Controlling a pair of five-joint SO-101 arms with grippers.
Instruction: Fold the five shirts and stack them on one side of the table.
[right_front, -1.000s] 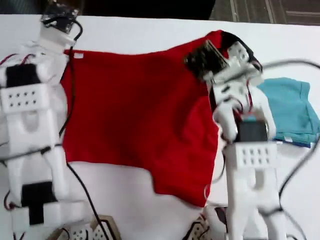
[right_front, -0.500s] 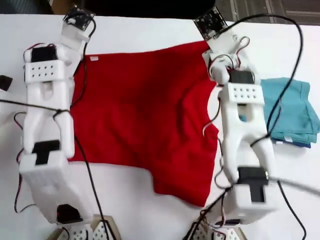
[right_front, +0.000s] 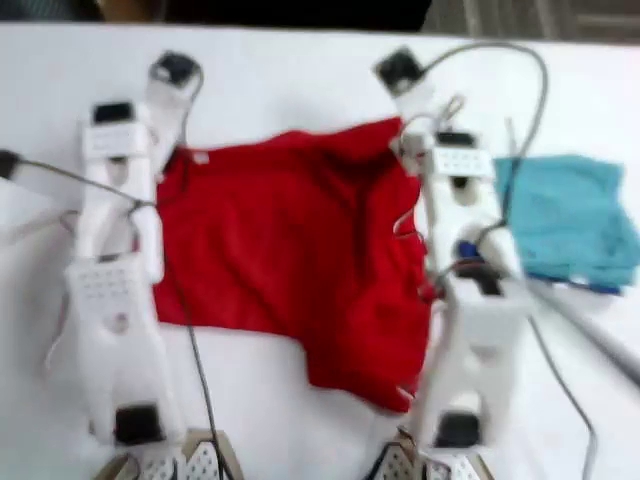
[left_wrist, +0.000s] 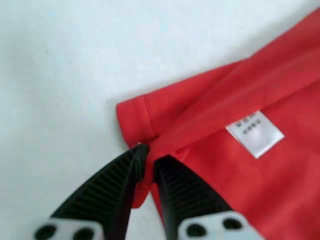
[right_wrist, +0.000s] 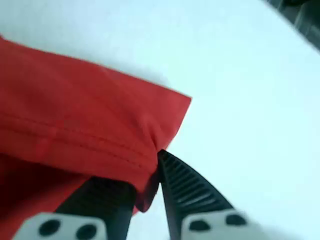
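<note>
Since half a second before, both arms had drawn back toward their bases. The far edge of the red shirt (right_front: 290, 250) had come nearer with them, while its near hem lay about where it had been.

Nearest in the high view, the left arm (right_front: 115, 300) and the right arm (right_front: 470, 300) rose from their bases at the near edge of the table (right_front: 300, 70). The red shirt lay between them. Its near hem ran straight on the left arm's side and dropped to a lower flap toward the right arm's base. Farther in, the cloth lay across the table with wrinkles in it, its sides running under or against both arms.

On the far side of the right arm lay the teal shirt (right_front: 570, 220), a folded bundle apart from the red one.

At the far edge, each arm held a corner of the red shirt. The left gripper (left_wrist: 147, 152) had its black ribbed fingers pressed together on a fold of red fabric just beside the hemmed corner, with a white label (left_wrist: 255, 132) a little way along the cloth. The right gripper (right_wrist: 152, 167) was clamped on the opposite far corner, one finger under the hem and the other against its edge, with bare white table beyond.
</note>
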